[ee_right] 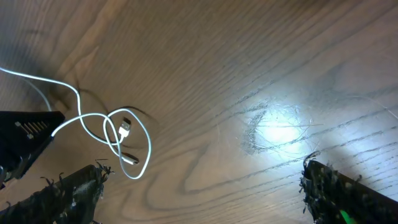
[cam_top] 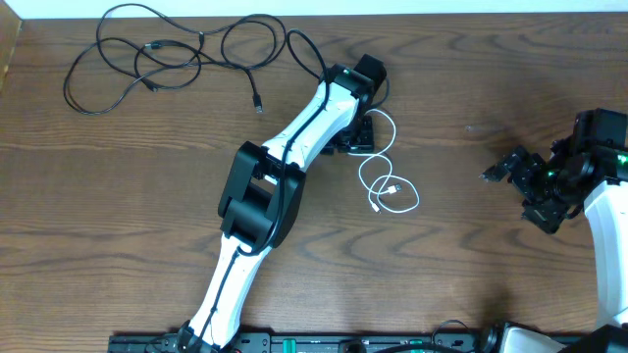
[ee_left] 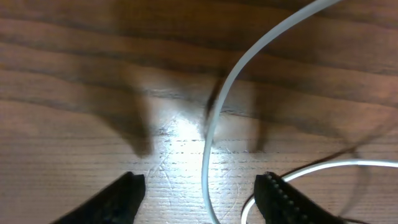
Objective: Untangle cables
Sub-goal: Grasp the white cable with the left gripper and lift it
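Note:
Two black cables (cam_top: 157, 54) lie looped and crossed over each other at the back left of the table. The white cable (cam_top: 385, 176) lies coiled near the table's middle, its middle part running under my left gripper (cam_top: 355, 135). In the left wrist view the left gripper (ee_left: 202, 190) is open low over the wood, with the white cable (ee_left: 208, 134) running between its fingers, untouched. My right gripper (cam_top: 515, 169) is open and empty at the right side. In the right wrist view the white cable (ee_right: 118, 134) and its plugs lie to the left of the right gripper (ee_right: 202, 186).
The brown wooden table (cam_top: 461, 78) fills the view. The left arm (cam_top: 265, 186) stretches diagonally across the middle. A thick black arm cable (cam_top: 309, 54) loops near the left wrist. A rail (cam_top: 324, 343) runs along the front edge.

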Motion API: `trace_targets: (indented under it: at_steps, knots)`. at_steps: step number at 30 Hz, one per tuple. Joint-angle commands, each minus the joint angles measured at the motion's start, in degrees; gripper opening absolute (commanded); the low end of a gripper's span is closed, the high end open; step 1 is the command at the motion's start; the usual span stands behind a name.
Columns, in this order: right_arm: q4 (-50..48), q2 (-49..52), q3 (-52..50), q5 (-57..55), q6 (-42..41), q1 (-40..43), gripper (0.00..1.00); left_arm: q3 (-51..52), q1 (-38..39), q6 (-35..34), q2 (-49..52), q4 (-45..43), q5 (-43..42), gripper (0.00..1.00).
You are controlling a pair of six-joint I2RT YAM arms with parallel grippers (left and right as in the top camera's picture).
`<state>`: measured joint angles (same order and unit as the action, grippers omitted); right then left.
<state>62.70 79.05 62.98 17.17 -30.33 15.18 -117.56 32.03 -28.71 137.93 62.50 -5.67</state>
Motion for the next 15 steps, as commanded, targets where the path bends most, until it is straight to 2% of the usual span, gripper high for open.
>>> trace_targets:
  at_steps: [1,5,8,13,15]
  knots:
    - [-0.2,0.1,0.0,0.3,0.6,-0.7,0.99,0.7,-0.1,-0.3,1.4,0.1,0.8,0.55]
    - [-0.1,0.1,0.0,0.3,0.6,-0.7,0.99,0.8,-0.1,-0.3,1.4,-0.1,0.8,0.54]
    - [-0.1,0.1,0.0,0.3,0.6,-0.7,0.99,0.8,-0.1,-0.3,1.4,-0.5,0.8,0.45]
    - [-0.1,0.1,0.0,0.3,0.6,-0.7,0.99,0.8,-0.1,-0.3,1.4,-0.5,0.8,0.43]
    - [-0.1,0.1,0.0,0.3,0.6,-0.7,0.99,0.8,-0.1,-0.3,1.4,-0.5,0.8,0.39]
